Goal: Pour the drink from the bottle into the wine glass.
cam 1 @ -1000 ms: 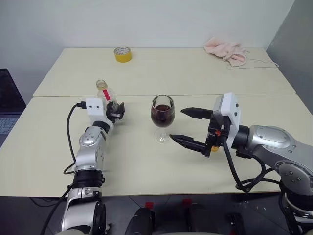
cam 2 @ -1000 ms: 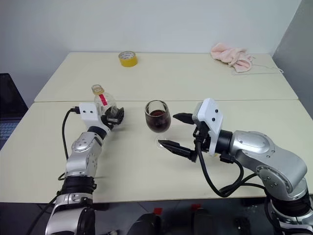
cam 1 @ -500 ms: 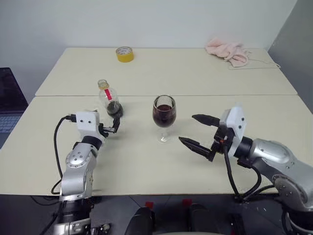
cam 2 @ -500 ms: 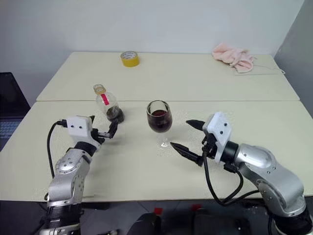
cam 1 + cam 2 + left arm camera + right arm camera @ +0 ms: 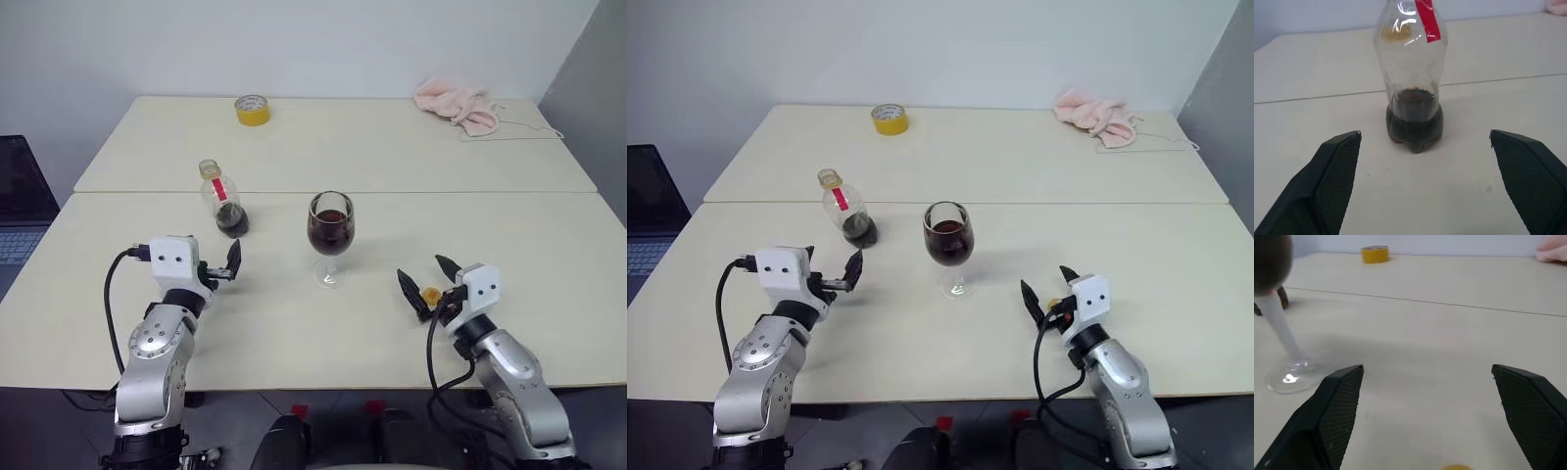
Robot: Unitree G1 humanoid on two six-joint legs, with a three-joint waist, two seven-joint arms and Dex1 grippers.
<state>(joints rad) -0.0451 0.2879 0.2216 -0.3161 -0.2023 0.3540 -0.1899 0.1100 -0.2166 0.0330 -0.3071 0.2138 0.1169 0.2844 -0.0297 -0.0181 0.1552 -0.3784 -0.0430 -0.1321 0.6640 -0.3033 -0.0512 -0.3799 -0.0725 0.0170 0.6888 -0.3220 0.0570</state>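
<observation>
On near table: bottle (image 5: 223, 204) upright, neck up, uncapped; wine glass (image 5: 329, 235) upright; both hands wide open, empty.

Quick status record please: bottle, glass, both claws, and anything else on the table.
bottle: upright on the near table, uncapped, a little dark drink left in its base, free of both claws
wine glass: upright, bowl partly filled with dark drink
left claw: open, empty, short of the bottle, pointing at it
right claw: open, empty, to the right of the glass, apart from it
cap: small yellow-orange cap on the table, between the right claw's fingers
far table: yellow tape roll, pink cloth
</observation>
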